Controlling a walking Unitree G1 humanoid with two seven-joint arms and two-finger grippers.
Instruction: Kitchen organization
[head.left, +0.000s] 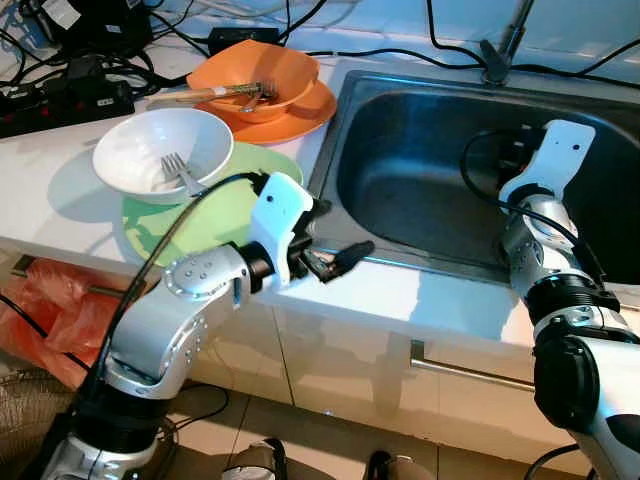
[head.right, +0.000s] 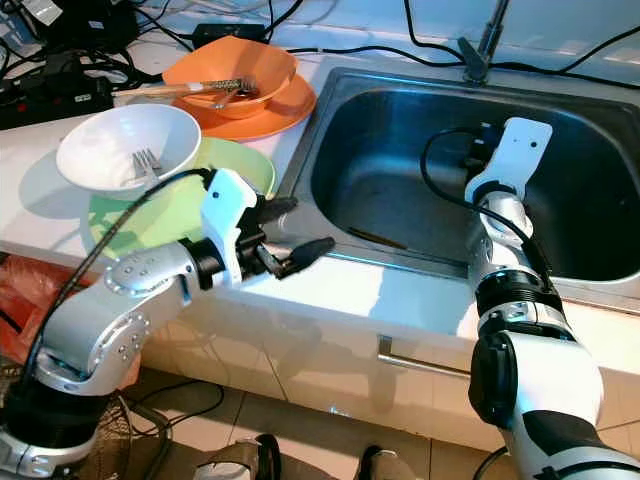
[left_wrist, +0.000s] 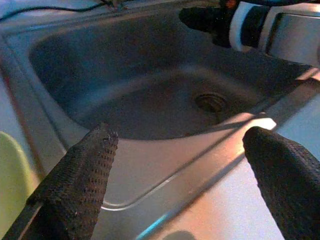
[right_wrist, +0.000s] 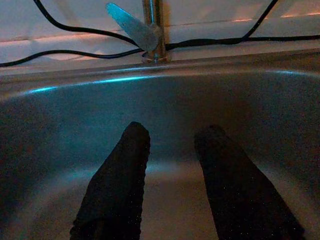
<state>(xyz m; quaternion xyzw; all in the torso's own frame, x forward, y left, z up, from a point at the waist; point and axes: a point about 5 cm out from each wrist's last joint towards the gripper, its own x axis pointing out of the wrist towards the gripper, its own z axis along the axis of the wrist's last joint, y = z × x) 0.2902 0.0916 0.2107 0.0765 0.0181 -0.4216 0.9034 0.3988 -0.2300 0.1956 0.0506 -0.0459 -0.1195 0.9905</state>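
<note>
1. The left hand (head.left: 335, 238) hovers over the front edge of the counter (head.left: 420, 300), just beside the sink's front left corner. Its two black fingers (left_wrist: 80, 185) are spread wide apart and hold nothing.
2. The right hand (right_wrist: 170, 165) is held over the steel sink (head.left: 420, 170), pointing toward the back wall and the tap (right_wrist: 150, 25). Its fingers are parted with a gap between them and grip nothing.
3. The sink is set into the right part of the counter. The drain (left_wrist: 212, 101) lies in its floor, and a thin dark stick-like thing (head.right: 378, 238) lies near its front wall; what it is cannot be told.
4. A white bowl (head.left: 150, 150) sits at the left side of the counter with a fork (head.left: 180, 172) lying inside it. The bowl rests partly on a green plate (head.left: 235, 205), which lies between the bowl and the sink's left rim.
5. Behind these, toward the counter's back edge, an orange bowl (head.left: 262, 75) stands on an orange plate (head.left: 310, 110). A utensil with a pale wooden handle (head.left: 195, 96) and another fork (head.left: 258, 95) lie in that bowl.
6. Black cables (head.left: 400, 55) run along the back edge, and a power strip (head.left: 60, 105) sits at the back left corner.
7. Red plastic bags (head.left: 45, 310) lie below the counter's left end.
</note>
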